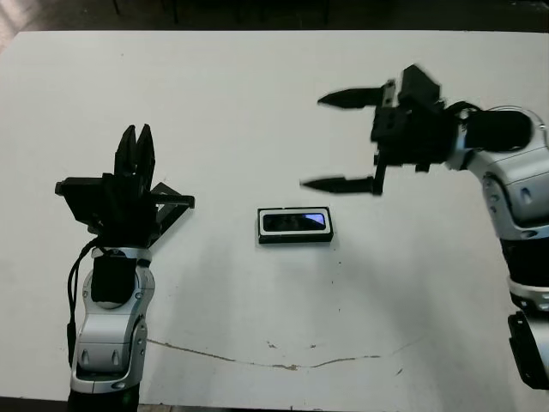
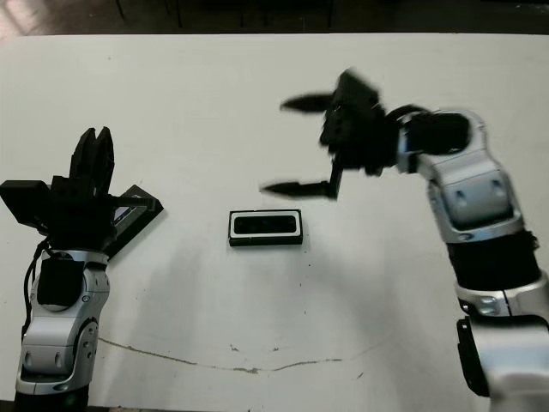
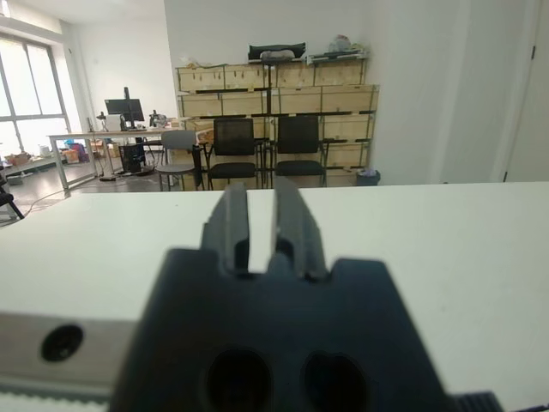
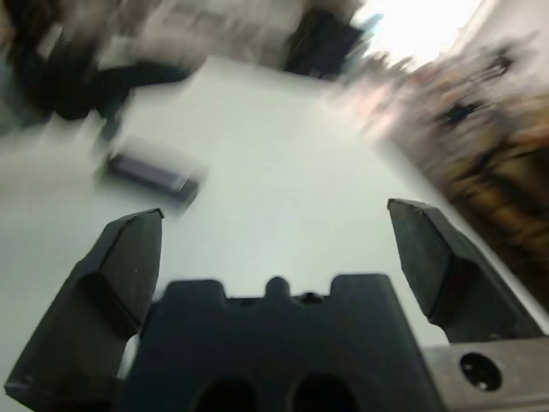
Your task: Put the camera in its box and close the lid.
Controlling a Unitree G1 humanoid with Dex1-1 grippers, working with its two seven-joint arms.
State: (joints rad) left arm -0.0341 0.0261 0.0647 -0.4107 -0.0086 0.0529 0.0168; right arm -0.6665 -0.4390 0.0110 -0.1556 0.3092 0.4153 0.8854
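The box (image 1: pixel 294 225), a black-walled tray with white lining, sits mid-table, and the camera (image 1: pixel 296 221) lies inside it, its bluish glossy face up. The lid (image 2: pixel 133 206), flat and black, lies at the left, partly hidden under my left wrist. My left gripper (image 1: pixel 135 142) is shut, holds nothing and points toward the far edge. My right gripper (image 1: pixel 313 142) hovers wide open above and to the right of the box, fingers pointing left. In the blurred right wrist view the box (image 4: pixel 150 172) shows ahead of the spread fingers (image 4: pixel 120 266).
A thin dark crack line (image 1: pixel 274 365) runs across the white table (image 1: pixel 257 103) near its front edge. Beyond the far edge, the left wrist view shows office chairs (image 3: pixel 266 146) and stacked wooden crates.
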